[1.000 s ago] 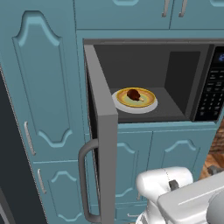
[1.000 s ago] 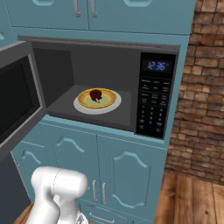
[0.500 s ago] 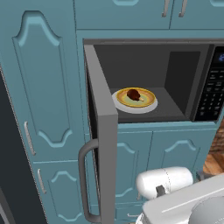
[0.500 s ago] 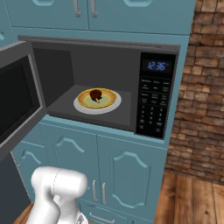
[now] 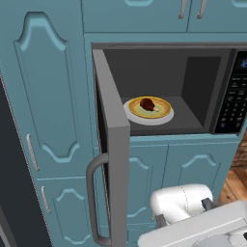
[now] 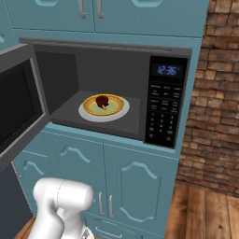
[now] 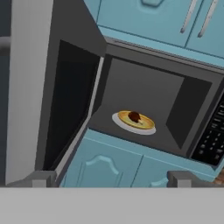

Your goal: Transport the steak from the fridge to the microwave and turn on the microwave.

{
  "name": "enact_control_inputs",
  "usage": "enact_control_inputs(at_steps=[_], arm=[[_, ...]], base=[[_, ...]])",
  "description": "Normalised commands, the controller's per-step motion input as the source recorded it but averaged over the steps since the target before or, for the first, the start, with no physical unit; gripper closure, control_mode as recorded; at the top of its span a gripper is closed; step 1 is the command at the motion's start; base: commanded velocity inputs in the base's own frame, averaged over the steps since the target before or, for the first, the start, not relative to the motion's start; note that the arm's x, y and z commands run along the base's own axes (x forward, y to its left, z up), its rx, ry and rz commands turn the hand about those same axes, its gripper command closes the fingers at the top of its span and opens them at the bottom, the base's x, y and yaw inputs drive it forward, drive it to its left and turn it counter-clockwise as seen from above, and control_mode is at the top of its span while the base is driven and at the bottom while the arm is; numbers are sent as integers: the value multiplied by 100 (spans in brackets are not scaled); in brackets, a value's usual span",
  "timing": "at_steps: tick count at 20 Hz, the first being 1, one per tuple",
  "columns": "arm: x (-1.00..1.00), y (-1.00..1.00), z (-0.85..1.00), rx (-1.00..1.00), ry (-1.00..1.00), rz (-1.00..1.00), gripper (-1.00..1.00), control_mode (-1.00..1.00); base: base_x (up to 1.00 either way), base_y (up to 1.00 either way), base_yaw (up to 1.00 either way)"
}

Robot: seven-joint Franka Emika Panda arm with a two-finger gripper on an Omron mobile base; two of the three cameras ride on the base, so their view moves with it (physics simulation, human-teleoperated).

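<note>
The tool (image 7: pixel 112 179) stands back from the microwave (image 6: pixel 112 93) with its two tips spread wide and nothing between them, which suits a hand that has let go of its load and pulled clear of the cavity. Going from left to right across the right base view: the microwave door (image 6: pixel 18 107) hangs fully open toward the left, its dark glass facing inward, so the opening is free but the oven can't yet run. Next comes the steak (image 6: pixel 102 101), a small dark reddish-brown lump resting on a yellow dish, which itself sits on a white plate (image 6: pixel 88 113) on the cavity floor (roughly centred, well inside the front edge, so the door should swing past it). Further right is the black keypad strip (image 6: pixel 164 116) with a lit blue clock above the buttons. The carrying part looks done; what remains, as I judge it, is to push the door shut and press start on that keypad. Blue cabinets (image 6: pixel 140 186) sit under the microwave.
</note>
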Motion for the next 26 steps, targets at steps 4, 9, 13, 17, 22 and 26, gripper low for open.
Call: enact_control_inputs(at_steps=[4,9,13,17,22,26], arm=[[-5,29,-17,0,-3,0,-100,-100],[-1,31,-15,0,-3,0,-100,-100],[0,36,-18,0,-1,0,-100,-100],[0,36,-22,0,0,0,-100,-100],[2,37,-28,0,0,0,-100,-100],[0,40,-25,0,0,0,-100,-100]], base=[[0,0,0],[0,0,0],[0,0,0],[0,0,0],[0,0,0],[0,0,0]])
